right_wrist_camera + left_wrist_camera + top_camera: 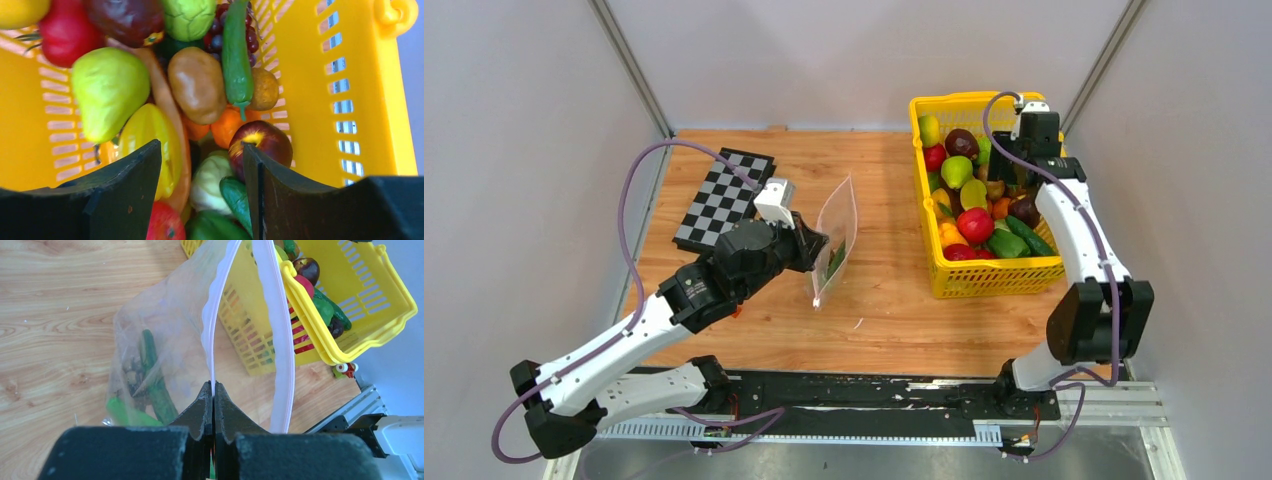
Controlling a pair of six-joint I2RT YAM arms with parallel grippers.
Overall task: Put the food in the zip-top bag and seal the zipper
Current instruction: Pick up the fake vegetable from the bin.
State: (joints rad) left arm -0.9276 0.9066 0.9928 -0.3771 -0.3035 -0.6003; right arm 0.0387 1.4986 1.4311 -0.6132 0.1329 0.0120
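Pale grey walls [534, 150] close in a light wooden surface [894, 320] on three sides. A black rail [874, 392] carrying the two arm bases runs along its near edge. A black-and-white chessboard [724, 200] lies flat at the far left of the surface, apart from everything else.

A yellow slotted basket [999, 283] sits at the far right, heaped with food. It holds a green pear [107, 90], a brown potato [197, 82], a long green cucumber [236, 55], a dark red apple [265, 142] and more, all packed against one another.

Between chessboard and basket, near the middle, the clear bag [836, 235] stands up off the wood, held at its top edge. The left end effector [213, 390] is clenched on one side of the pinkish zipper [211, 320]. The other side of the strip bows away toward the basket, so the mouth gapes. Inside the bag, low against the wood, lie a long dark green piece [154, 377] and a brighter green one [125, 412]. Something brownish beside them is too blurred by the plastic to name.

The right end effector [200, 165] hangs over the far half of the basket with its fingers spread wide, grasping nothing. The apple and a pale green vegetable [210, 180] lie just beneath the gap. A purple cable [629, 215] loops from the left arm over the surface's left edge.
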